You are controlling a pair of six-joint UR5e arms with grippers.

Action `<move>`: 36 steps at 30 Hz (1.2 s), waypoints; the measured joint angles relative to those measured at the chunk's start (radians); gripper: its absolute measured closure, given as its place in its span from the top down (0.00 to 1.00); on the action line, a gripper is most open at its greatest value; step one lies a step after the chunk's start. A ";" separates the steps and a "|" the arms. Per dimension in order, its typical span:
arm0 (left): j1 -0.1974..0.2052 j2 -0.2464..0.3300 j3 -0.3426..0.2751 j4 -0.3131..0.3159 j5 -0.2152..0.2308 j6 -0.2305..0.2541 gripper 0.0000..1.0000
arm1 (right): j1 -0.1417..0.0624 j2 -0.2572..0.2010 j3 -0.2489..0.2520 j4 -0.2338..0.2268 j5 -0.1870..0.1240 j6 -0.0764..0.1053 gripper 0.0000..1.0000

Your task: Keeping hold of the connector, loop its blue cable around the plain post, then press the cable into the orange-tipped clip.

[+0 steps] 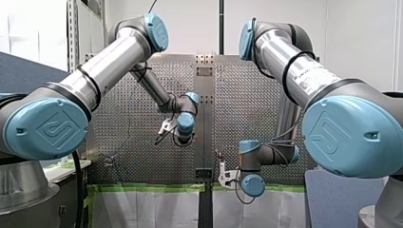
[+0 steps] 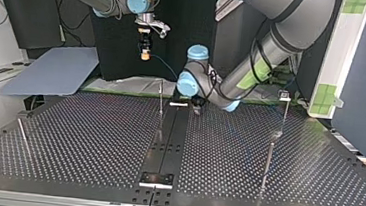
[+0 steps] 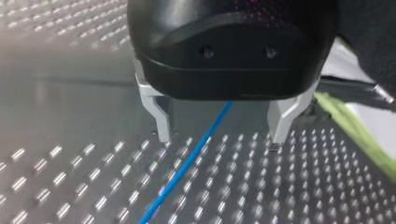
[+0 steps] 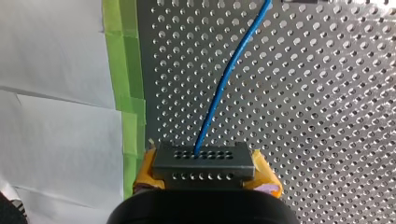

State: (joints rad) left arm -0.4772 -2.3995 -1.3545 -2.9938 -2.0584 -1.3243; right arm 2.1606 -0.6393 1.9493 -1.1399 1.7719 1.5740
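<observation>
Above the perforated metal table point(image 4: 327, 116), my right jaws pinch the grey multi-hole connector block point(image 4: 202, 164), my left jaws spread astride its thin blue cable point(image 3: 187, 168), so a hard tug while looping could probably yank the connector loose.

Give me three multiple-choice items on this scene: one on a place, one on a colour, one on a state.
1. In the left wrist view, where does the blue cable run?
A. across the gap between the left gripper's fingers
B. outside both fingers
C. wound around one finger

2. What colour are the right gripper's pads?
A. green
B. white
C. yellow

3. What state is the right gripper in?
A. open and empty
B. shut on the connector
C. shut on tape

Answers:
1 A: the cable shows between the two parted metal fingers.
2 C: yellow shows on either side of the connector.
3 B: the pads clamp the grey connector's sides.
</observation>
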 joint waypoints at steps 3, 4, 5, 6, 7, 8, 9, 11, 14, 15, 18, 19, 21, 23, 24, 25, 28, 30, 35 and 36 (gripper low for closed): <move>-0.026 -0.019 0.000 0.006 0.003 0.000 1.00 | 0.003 -0.001 0.000 0.002 -0.002 -0.002 0.00; -0.033 -0.024 0.000 0.007 0.003 0.000 1.00 | 0.004 -0.001 0.000 0.003 -0.002 -0.003 0.00; -0.040 -0.028 0.000 0.007 0.003 0.000 1.00 | 0.005 -0.001 0.000 0.003 -0.003 -0.003 0.00; -0.047 -0.033 0.000 0.006 0.003 0.001 1.00 | 0.005 -0.001 0.000 0.004 -0.003 -0.004 0.00; -0.051 -0.037 -0.001 0.005 0.004 0.000 1.00 | 0.006 -0.001 0.000 0.004 -0.003 -0.004 0.00; -0.054 -0.041 -0.001 0.002 0.005 0.000 1.00 | 0.007 -0.001 0.000 0.005 -0.003 -0.005 0.00; -0.058 -0.047 -0.001 -0.002 0.008 0.000 1.00 | 0.007 -0.001 0.000 0.006 -0.003 -0.005 0.00; -0.064 -0.056 -0.001 -0.009 0.016 -0.002 1.00 | 0.008 -0.002 0.000 0.008 -0.003 -0.006 0.00; -0.075 -0.077 -0.001 -0.026 0.035 -0.007 1.00 | 0.009 -0.002 0.000 0.010 -0.003 -0.006 0.00; -0.080 -0.088 -0.002 -0.035 0.045 -0.012 1.00 | 0.009 -0.002 0.000 0.011 -0.003 -0.006 0.00; -0.091 -0.115 -0.005 -0.045 0.071 -0.029 1.00 | 0.009 -0.003 0.000 0.014 -0.003 -0.006 0.00; -0.095 -0.123 -0.009 -0.044 0.079 -0.035 1.00 | 0.009 -0.003 0.000 0.014 -0.003 -0.006 0.00; -0.101 -0.137 -0.022 -0.034 0.098 -0.051 1.00 | 0.010 -0.004 0.000 0.016 -0.003 -0.007 0.00; -0.106 -0.143 -0.035 -0.019 0.116 -0.066 1.00 | 0.010 -0.004 -0.001 0.018 -0.003 -0.008 0.00; -0.108 -0.146 -0.043 -0.008 0.128 -0.078 1.00 | 0.011 -0.004 -0.001 0.018 -0.003 -0.008 0.00; -0.110 -0.147 -0.048 0.000 0.137 -0.087 1.00 | 0.011 -0.004 -0.001 0.020 -0.003 -0.009 0.00; -0.115 -0.148 -0.059 0.031 0.168 -0.117 1.00 | 0.012 -0.005 -0.003 0.022 -0.003 -0.009 0.00; -0.119 -0.149 -0.062 0.052 0.189 -0.138 1.00 | 0.013 -0.005 -0.005 0.025 -0.003 -0.009 0.00; -0.125 -0.149 -0.071 0.090 0.239 -0.188 1.00 | 0.014 -0.006 -0.006 0.027 -0.003 -0.009 0.00; -0.125 -0.149 -0.074 0.098 0.250 -0.199 1.00 | 0.014 -0.006 -0.006 0.027 -0.003 -0.009 0.00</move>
State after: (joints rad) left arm -0.6024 -2.5483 -1.4286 -2.8953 -1.8083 -1.5237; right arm 2.1741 -0.6451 1.9433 -1.1132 1.7689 1.5649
